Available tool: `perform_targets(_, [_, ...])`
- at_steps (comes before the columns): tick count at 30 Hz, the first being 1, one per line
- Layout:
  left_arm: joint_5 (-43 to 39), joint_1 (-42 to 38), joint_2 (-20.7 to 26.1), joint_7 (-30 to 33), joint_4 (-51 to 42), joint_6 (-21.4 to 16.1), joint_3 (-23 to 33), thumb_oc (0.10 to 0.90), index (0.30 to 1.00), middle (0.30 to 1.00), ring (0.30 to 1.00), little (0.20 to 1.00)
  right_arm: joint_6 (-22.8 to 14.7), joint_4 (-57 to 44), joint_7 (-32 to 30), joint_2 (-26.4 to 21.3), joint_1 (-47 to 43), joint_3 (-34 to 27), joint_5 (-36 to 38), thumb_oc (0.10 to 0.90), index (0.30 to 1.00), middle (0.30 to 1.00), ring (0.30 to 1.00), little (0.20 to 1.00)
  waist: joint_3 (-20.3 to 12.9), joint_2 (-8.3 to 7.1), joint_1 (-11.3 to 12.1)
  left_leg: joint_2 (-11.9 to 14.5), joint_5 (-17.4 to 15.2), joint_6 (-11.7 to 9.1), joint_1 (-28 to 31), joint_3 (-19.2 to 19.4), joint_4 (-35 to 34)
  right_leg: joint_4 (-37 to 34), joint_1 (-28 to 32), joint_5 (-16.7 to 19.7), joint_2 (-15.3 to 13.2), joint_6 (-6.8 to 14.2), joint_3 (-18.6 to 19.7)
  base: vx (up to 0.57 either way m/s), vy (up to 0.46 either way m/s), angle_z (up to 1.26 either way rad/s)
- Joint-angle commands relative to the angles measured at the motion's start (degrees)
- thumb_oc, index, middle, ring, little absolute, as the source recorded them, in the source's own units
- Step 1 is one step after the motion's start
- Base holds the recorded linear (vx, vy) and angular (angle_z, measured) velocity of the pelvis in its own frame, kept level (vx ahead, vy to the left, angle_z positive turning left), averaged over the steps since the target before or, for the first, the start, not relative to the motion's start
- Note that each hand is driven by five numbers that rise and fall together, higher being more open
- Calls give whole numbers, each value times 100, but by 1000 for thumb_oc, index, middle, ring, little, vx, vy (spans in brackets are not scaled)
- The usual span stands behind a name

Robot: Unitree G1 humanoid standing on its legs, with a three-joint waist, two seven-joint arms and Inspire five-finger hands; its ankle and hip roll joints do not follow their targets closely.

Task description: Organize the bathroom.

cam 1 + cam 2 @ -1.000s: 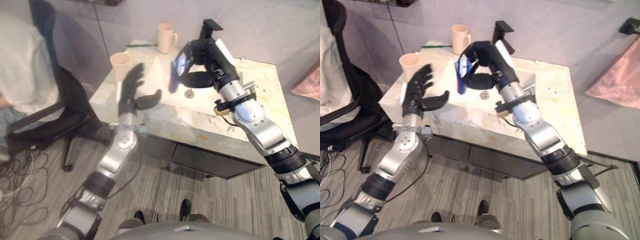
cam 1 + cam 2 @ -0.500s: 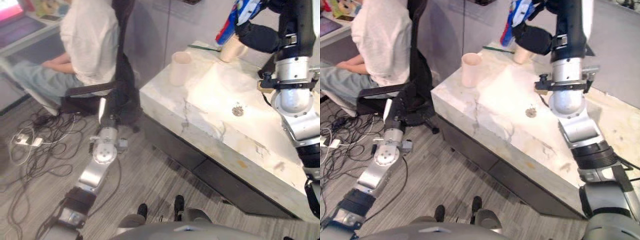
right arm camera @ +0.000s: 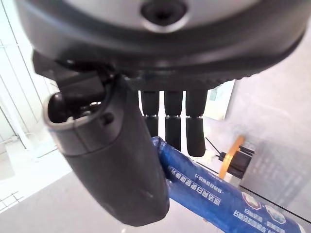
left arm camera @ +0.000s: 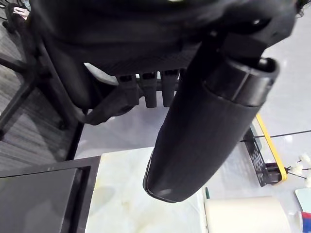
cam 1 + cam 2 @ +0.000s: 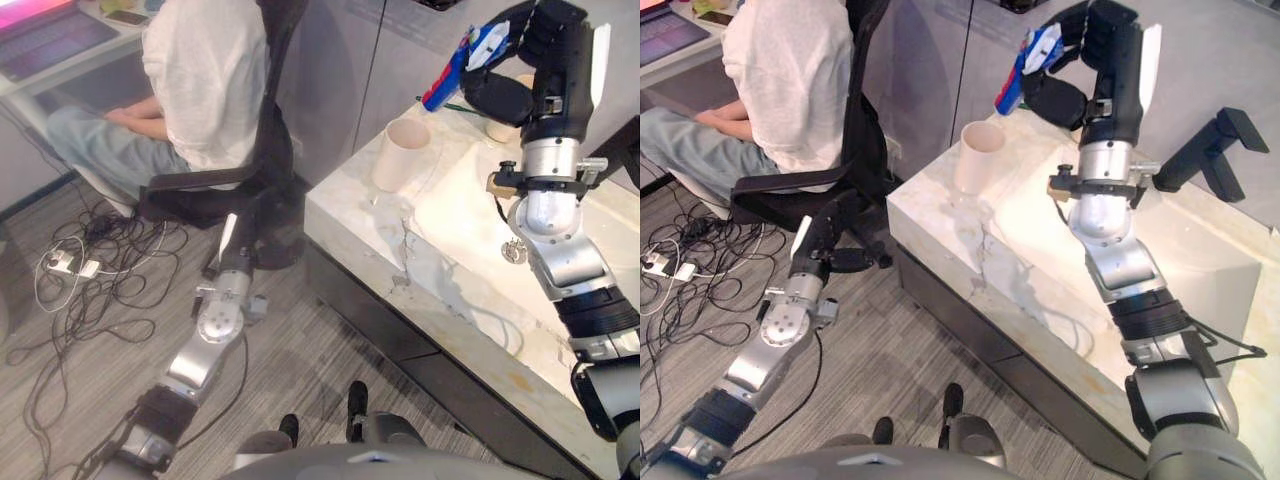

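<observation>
The blue-and-white toothpaste tube is pinched between the thumb and curled fingers of my right robot hand, lifted high over the far edge of the pale marble surface. A second ago it hung lower, above the sink basin; now it nears the cups, so dropping it into one looks close. The cream plastic cup stands just below. My left robot hand has dropped beside the black office chair, fingers relaxed, near a seated person.
</observation>
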Motion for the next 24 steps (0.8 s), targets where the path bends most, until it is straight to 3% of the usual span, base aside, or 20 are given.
perform_targets(1, [0, -141, 62, 89, -698, -710, 89, 800, 900, 900, 900, 900, -505, -477, -320, 27, -449, -456, 60, 400, 300, 300, 300, 300, -507, -259, 56, -546, -460, 235, 146, 381, 207, -321, -465, 571, 150, 381, 0, 41, -48, 13])
perform_targets(24, [-3, -278, -141, 318, -451, -715, -184, 800, 900, 900, 900, 900, -301, -1163, -1, 253, -143, -581, 704, 400, 300, 300, 300, 300, -502, -257, -124, -524, -570, 212, 118, 565, 401, -239, -341, 381, 247, 273, 132, 2, 0, 0])
